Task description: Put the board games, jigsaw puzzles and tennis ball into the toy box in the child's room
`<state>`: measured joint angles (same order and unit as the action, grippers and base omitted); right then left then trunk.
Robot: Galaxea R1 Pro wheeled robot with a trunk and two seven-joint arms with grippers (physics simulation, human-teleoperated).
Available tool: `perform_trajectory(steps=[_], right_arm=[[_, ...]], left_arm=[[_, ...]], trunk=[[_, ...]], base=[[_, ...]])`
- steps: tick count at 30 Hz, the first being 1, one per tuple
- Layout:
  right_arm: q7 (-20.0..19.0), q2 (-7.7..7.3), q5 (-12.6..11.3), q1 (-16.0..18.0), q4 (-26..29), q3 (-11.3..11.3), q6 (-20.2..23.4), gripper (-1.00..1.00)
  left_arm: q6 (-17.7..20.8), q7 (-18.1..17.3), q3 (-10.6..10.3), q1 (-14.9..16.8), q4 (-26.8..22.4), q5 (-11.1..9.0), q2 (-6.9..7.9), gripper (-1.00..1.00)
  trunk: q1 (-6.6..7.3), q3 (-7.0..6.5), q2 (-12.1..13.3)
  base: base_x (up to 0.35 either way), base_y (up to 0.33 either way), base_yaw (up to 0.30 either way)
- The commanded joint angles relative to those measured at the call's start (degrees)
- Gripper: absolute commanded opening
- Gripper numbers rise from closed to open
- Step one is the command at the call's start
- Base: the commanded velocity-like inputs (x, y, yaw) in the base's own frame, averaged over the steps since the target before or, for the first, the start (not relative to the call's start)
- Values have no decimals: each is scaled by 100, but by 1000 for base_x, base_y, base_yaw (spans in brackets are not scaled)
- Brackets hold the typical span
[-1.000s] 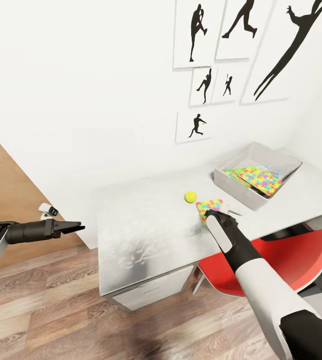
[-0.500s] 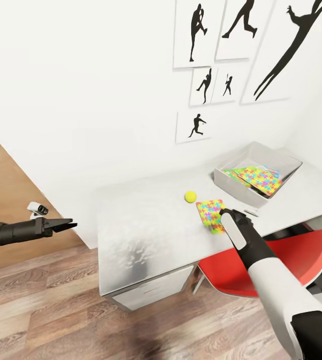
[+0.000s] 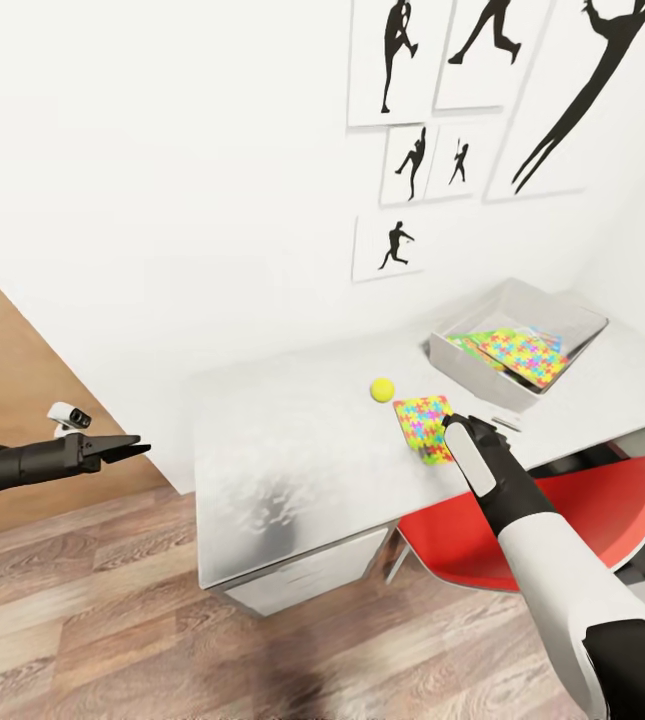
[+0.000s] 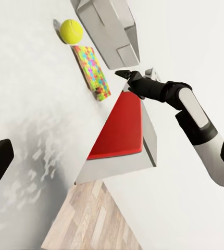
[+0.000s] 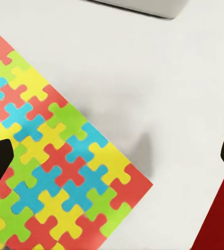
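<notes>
On the white table [image 3: 292, 450] lie the tennis ball [image 3: 382, 388] [image 4: 71, 31] and, just beside it, a jigsaw puzzle [image 3: 422, 428] [image 4: 92, 72] [image 5: 49, 166]. The grey toy box [image 3: 462, 365] [image 4: 109, 26] stands at the back right, with a second jigsaw puzzle [image 3: 522, 355] lying tilted inside on other flat colourful things. My right gripper [image 3: 454, 430] [image 5: 113, 156] [image 4: 127, 75] hangs open over the loose puzzle's near right corner, holding nothing. My left gripper [image 3: 127, 445] is off the table's left end, over the floor, open and empty.
A red chair [image 3: 562, 510] [image 4: 122, 127] is tucked under the table below my right arm. White drawers [image 3: 302, 580] sit under the table's near left end. The wall behind carries black silhouette prints [image 3: 392, 245]. Wood floor [image 3: 112, 620] lies open at front left.
My right arm slid right, from over the puzzle to its right corner, uncovering the puzzle. The left arm drew back to the left. The camera has shifted slightly.
</notes>
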<state>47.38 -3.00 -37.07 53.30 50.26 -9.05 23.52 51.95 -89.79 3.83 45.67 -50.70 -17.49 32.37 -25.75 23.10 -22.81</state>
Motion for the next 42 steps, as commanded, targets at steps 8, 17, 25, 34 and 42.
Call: perform_trajectory(steps=[8, 17, 25, 34, 42], right_arm=[[35, -3, -20, 13, 2, -26, 30, 100], [42, 1, -20, 14, 2, -24, 30, 100], [43, 1, -20, 18, 2, 14, 30, 100], [43, 8, -20, 25, 2, 17, 30, 100], [43, 12, -20, 23, 2, 17, 30, 100]], left_arm=[[61, -21, -1, 4, -1, -10, 4, 100], [61, -21, -5, 4, -1, -9, 1, 100], [61, -21, -5, 4, -1, -9, -1, 100], [61, -21, -3, 4, -1, -9, 1, 100], [63, -21, -3, 4, -1, -9, 4, 100]], trunk=[[-3, 39, -11], [-3, 41, -11], [-3, 41, -11], [-3, 41, -11], [-3, 41, -11]], base=[[119, 0, 0], [151, 0, 0], [119, 0, 0], [53, 0, 0], [86, 0, 0]])
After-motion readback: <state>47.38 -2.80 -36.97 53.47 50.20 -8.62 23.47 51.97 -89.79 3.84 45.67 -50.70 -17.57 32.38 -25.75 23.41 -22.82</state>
